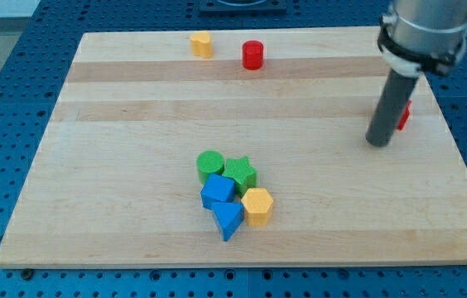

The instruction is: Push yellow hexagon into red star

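Note:
The yellow hexagon (257, 206) lies at the lower middle of the board, at the right end of a tight cluster of blocks. A red block (404, 115), probably the red star, sits at the view's right and is mostly hidden behind my rod. My tip (377, 141) rests on the board just below and left of that red block, far to the right of and above the yellow hexagon.
The cluster holds a green cylinder (209, 165), a green star (240, 174), a blue cube (217, 191) and a blue triangle (228, 220). A second yellow block (201, 44) and a red cylinder (252, 55) stand near the board's top edge (233, 35).

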Robot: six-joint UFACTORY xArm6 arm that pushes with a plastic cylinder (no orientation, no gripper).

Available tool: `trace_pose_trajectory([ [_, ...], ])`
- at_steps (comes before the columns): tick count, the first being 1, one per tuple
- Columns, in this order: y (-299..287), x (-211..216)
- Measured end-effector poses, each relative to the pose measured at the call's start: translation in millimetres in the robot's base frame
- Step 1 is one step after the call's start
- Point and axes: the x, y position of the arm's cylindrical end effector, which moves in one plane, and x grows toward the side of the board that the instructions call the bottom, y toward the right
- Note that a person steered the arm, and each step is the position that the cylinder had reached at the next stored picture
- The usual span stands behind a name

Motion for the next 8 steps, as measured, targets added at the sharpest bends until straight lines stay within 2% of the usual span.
trace_pose_trajectory([
  [1,0.0,59.7],
  [3,-82.3,143.1],
  [5,-144.0,136.8],
  [8,-192.3,120.3],
])
